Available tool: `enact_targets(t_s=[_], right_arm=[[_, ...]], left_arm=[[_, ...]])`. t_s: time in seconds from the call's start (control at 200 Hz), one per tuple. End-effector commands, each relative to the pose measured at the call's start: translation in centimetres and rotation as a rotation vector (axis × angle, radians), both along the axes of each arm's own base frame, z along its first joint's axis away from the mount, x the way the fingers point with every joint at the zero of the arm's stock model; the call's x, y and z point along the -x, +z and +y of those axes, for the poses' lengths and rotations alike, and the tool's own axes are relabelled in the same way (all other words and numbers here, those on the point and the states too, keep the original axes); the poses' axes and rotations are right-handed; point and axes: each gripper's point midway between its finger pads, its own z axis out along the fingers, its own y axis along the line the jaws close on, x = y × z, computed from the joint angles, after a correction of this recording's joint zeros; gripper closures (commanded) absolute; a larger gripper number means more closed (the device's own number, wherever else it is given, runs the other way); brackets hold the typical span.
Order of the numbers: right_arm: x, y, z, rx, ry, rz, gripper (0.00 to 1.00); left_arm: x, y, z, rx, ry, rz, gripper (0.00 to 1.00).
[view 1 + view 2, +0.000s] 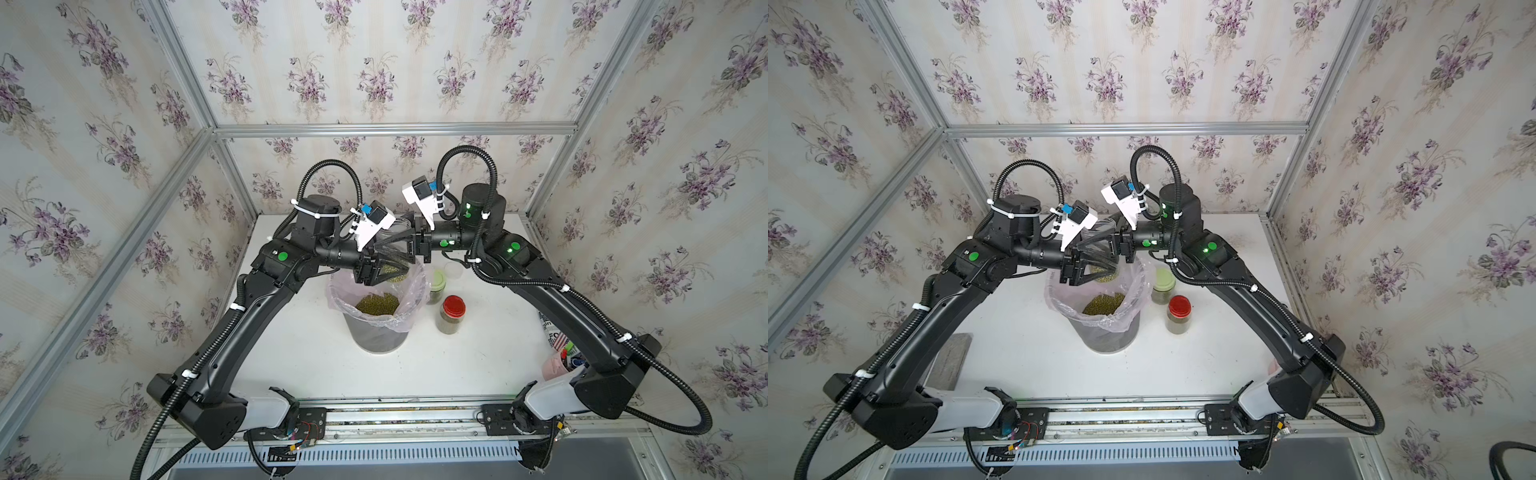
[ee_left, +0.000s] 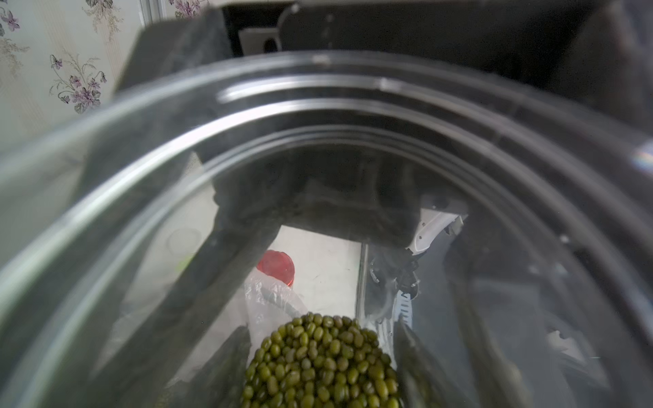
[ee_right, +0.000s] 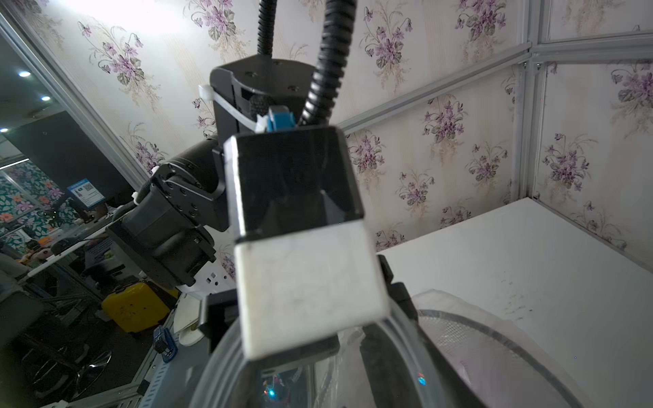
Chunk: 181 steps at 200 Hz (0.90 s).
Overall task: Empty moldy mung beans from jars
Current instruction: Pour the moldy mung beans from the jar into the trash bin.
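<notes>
held jar [image 1: 397, 228]: clear, lidless, raised over the far rim of the bin between both arms; cannot tell which end is the mouth.
moldy mung beans [image 2: 321, 364]: small clump gathered at the jar's low end, seen through the wall in the left wrist view.
bean heap [image 1: 376, 303]: larger share, already lying in the bin.
left gripper [image 1: 388, 271]: fingers well apart, clamped across the jar's lower part.
right gripper [image 1: 384, 247]: fingers astride the jar's upper part; cannot tell whether pressing or only close.
bin [image 1: 378, 340]: grey, with pinkish liner [image 1: 417, 291], directly below the jar.
green-lidded jar [image 1: 436, 286], red-lidded jar [image 1: 452, 316]: upright, closed, on the desk [image 1: 478, 365] just beside the bin.
loose lid [image 1: 453, 270]: translucent white, flat on the desk behind the green-lidded jar.
handling: probably light with so few beans left; stiff, smooth wall, likely to slip or twist under a two-point pinch. Beans loose and free-running, apt to bounce off the liner edge.
hold: across the plain cylindrical wall, clear of the open end; for the closed jars, body in one set of fingers, lid rim in the other.
</notes>
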Motion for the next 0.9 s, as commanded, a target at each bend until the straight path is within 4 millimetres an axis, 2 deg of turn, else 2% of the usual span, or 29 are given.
enact_targets(t_s=[0.0,0.09,0.14,0.21,0.27,0.445,0.585,0.794,0.899], right_arm=[[1.7,0.1,0.1,-0.008,0.082,0.012,0.5],[1.7,0.2,-0.2,-0.013,0.065,0.008,0.56],[1.7,0.4,-0.3,-0.02,0.057,0.007,0.58],[1.8,0.5,-0.5,-0.027,0.046,0.012,0.58],[1.6,0.5,-0.7,-0.034,0.025,0.013,0.6],[0.9,1.1,-1.3,-0.085,-0.053,0.022,0.65],[0.4,1.7,-1.6,-0.122,-0.075,0.034,0.65],[0.5,4.1,-2.8,-0.245,-0.1,0.041,0.66],[0.2,4.6,-3.5,-0.299,-0.133,0.052,0.66]], left_arm=[[-0.6,1.3,-0.2,0.025,0.004,-0.08,0.65],[-0.6,1.4,-0.1,0.024,0.012,-0.088,0.5],[-0.7,1.5,0.0,0.022,0.023,-0.095,0.33],[-0.7,1.6,0.1,0.019,0.032,-0.103,0.18],[-0.7,1.6,0.3,0.016,0.045,-0.108,0.01],[-1.0,1.8,0.6,0.025,0.079,-0.126,0.01],[-0.8,1.8,0.7,0.04,0.084,-0.132,0.01],[-0.4,2.0,0.5,0.076,0.066,-0.131,0.01],[-0.2,2.2,0.4,0.104,0.059,-0.124,0.01]])
